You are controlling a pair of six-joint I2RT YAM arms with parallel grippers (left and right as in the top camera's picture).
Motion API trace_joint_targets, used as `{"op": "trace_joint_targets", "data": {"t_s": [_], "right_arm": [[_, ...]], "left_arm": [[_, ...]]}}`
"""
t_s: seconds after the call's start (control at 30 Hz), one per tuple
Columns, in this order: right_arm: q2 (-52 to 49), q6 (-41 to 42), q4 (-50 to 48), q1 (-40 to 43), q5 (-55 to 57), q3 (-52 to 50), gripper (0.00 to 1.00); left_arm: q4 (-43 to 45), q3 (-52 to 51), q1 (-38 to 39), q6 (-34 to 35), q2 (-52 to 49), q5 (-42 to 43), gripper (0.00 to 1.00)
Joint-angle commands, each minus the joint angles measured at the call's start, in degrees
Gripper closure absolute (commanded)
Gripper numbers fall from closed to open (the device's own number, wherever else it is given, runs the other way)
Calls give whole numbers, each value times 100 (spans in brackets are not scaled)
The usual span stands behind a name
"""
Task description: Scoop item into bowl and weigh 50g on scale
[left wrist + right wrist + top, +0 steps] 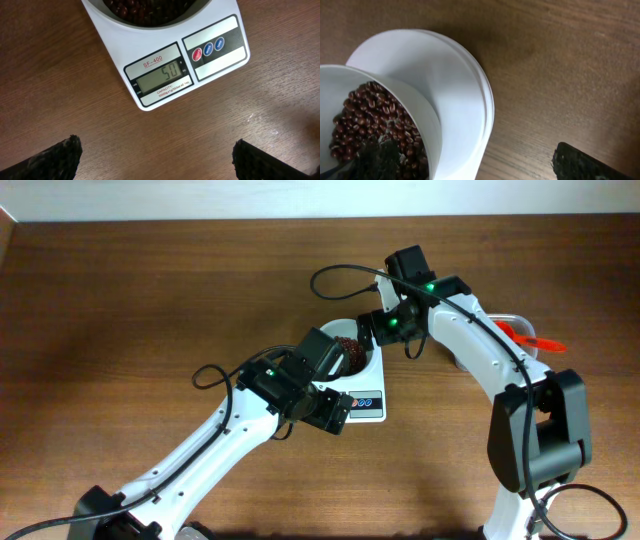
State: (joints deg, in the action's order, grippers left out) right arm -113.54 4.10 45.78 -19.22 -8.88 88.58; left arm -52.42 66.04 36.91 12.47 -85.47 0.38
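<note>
Weighing spot: the scale [215, 62] lies near the middle of the table [150, 300], with its front edge toward the left arm.
Display: the grey display [165, 76] reads 50. Three round buttons [207, 48], one red and two blue, sit beside it.
Bowl: the white bowl [427, 135] stands on the scale's platform, behind the display.
Beans: the dark red-brown beans [370, 120] lie heaped inside the bowl, and none show on the wood.
Left gripper: the left gripper [160, 165] hangs over bare table just in front of the scale. Its fingertips [50, 160] are spread wide and hold nothing.
Right gripper: the right gripper [385, 330] hovers at the bowl's far side, spread wide and empty. One fingertip [590, 162] is over the wood. A dark blur over the beans may be the other, but that cannot be told.
In the way: from overhead, both wrists crowd over the scale and hide part of the bowl.
Surroundings: an orange-red tool [525, 335] rests by a clear container [505, 318], which the right arm [480, 350] partly covers. A black cable [330, 275] loops above the bowl.
</note>
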Motion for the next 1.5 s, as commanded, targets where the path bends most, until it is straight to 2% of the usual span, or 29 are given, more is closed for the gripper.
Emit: {"op": "trace_joint_targets", "data": {"t_s": [0.0, 0.67, 0.87, 1.0, 1.13, 1.47], "right_arm": [[-37, -20, -131, -22, 74, -57, 1], [-37, 87, -170, -22, 907, -57, 1], [-28, 83, -251, -22, -846, 70, 1], [24, 68, -26, -13, -1191, 638, 1], [39, 70, 44, 254, -1187, 1008, 1], [39, 68, -122, 1445, -798, 1012, 1]], "left_arm": [[13, -37, 17, 28, 94, -39, 1], [13, -37, 17, 28, 94, -39, 1], [13, -37, 17, 28, 94, -39, 1], [13, -37, 17, 28, 94, -39, 1], [13, -37, 17, 28, 94, -39, 1], [13, -37, 17, 28, 94, -39, 1]]}}
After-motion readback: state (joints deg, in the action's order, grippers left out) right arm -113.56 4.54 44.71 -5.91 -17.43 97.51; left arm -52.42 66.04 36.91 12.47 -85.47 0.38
